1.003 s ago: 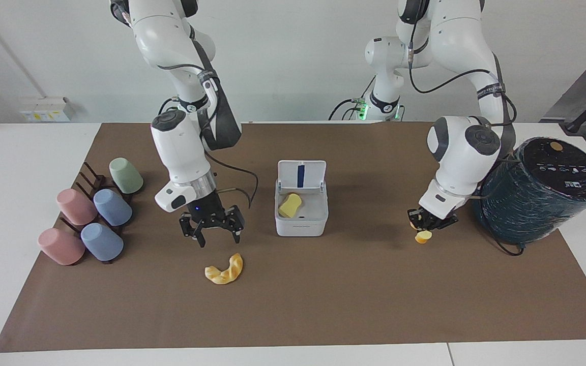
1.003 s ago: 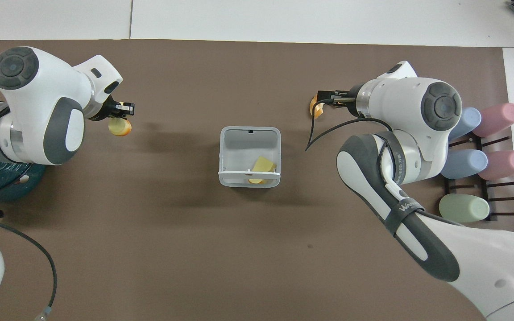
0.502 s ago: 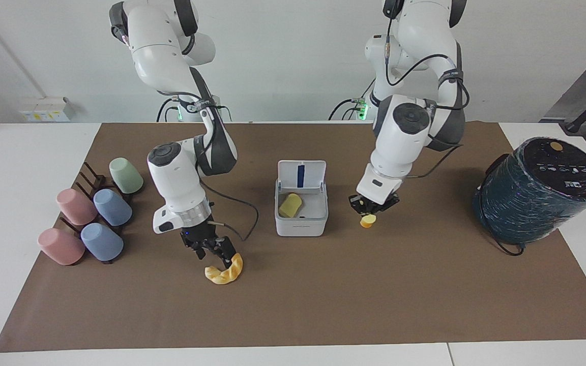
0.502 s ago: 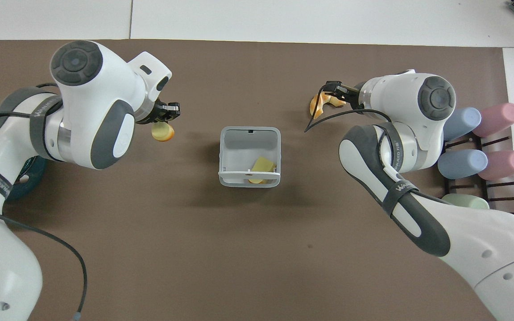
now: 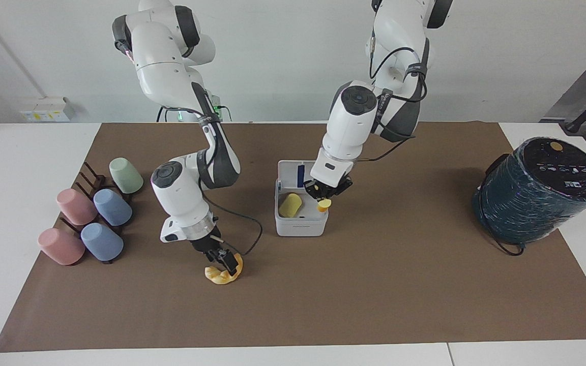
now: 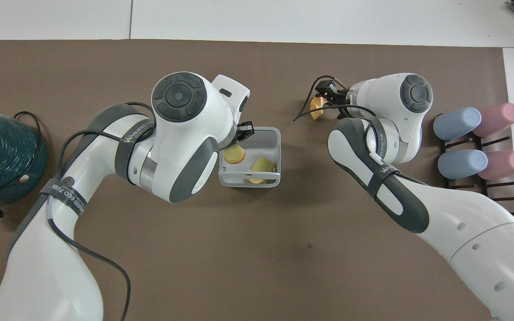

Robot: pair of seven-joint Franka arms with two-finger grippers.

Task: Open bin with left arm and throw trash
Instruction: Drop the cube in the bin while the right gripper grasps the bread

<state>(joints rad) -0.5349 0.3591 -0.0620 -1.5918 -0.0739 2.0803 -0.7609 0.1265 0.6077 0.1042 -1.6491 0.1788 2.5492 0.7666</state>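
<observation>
The white bin (image 5: 300,227) stands open mid-table with its lid (image 5: 301,174) raised; one pale yellow block (image 5: 290,205) lies inside. My left gripper (image 5: 322,196) is shut on a second yellow block (image 5: 324,205) and holds it over the bin's rim toward the left arm's end. In the overhead view this held block (image 6: 234,154) is over the bin (image 6: 276,147), beside the lying block (image 6: 262,165). My right gripper (image 5: 223,260) is down at the golden croissant (image 5: 215,276) on the mat; the croissant (image 6: 316,111) pokes out past it in the overhead view.
A big dark teal wrapped cylinder (image 5: 539,188) stands at the left arm's end of the table. Several pastel cups on a dark rack (image 5: 92,213) lie at the right arm's end. A brown mat (image 5: 374,284) covers the table.
My left gripper carried the yellow block from beside the teal cylinder to over the bin. My right gripper came down from above the mat onto the croissant.
</observation>
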